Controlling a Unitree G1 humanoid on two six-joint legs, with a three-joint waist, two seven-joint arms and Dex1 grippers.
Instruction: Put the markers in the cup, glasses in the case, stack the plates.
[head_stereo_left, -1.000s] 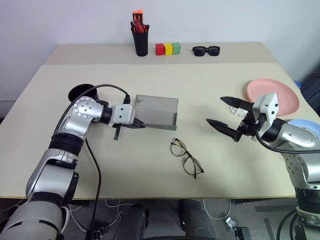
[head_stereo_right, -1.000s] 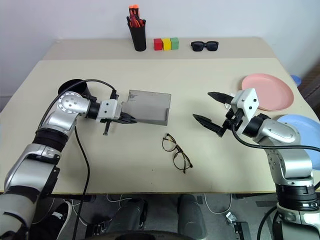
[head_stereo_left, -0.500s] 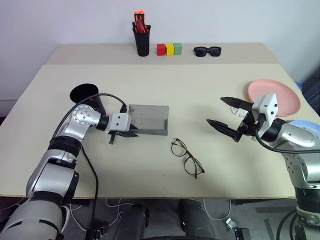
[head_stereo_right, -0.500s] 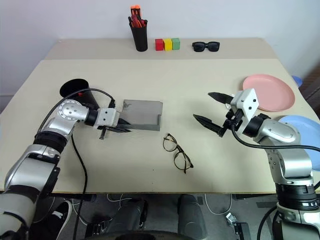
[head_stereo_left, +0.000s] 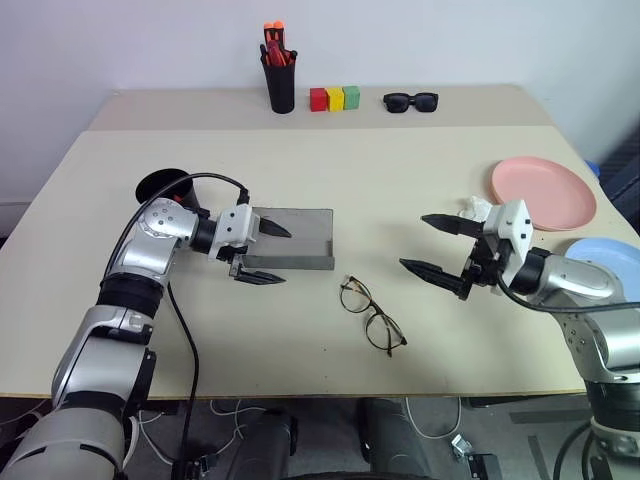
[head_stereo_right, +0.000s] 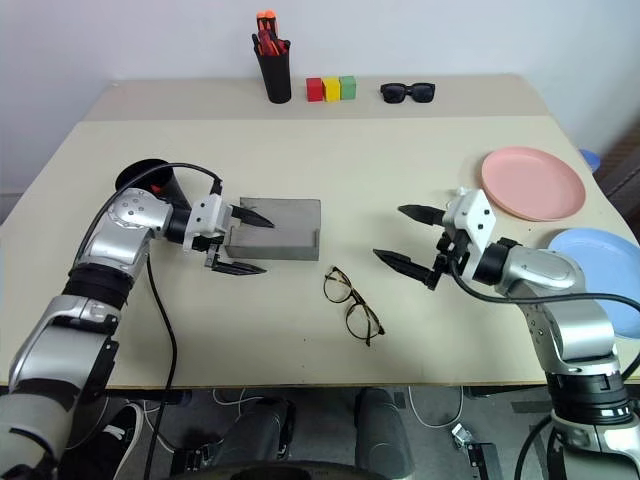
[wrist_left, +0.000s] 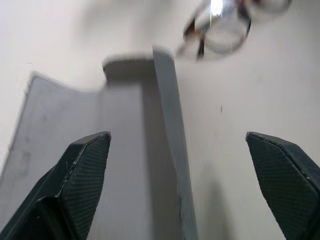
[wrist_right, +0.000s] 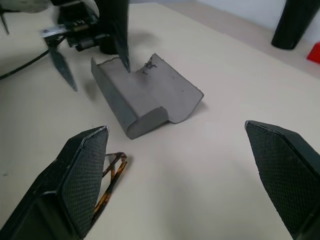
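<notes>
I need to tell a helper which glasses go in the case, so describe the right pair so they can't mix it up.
Start at the beige table and find the open grey case near its middle. The glasses lie flat on the table just in front of the case, toward the near edge. They have thin dark wire rims and round clear lenses, unlike the chunky black sunglasses at the far edge.

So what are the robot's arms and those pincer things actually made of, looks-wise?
Both arms are rounded silver-grey metal segments with black joints. A thin black cable loops from the left arm. Each wrist carries a white boxy block, and the left gripper and right gripper each have two slim black pointed fingers with finely textured inner pads.
</notes>
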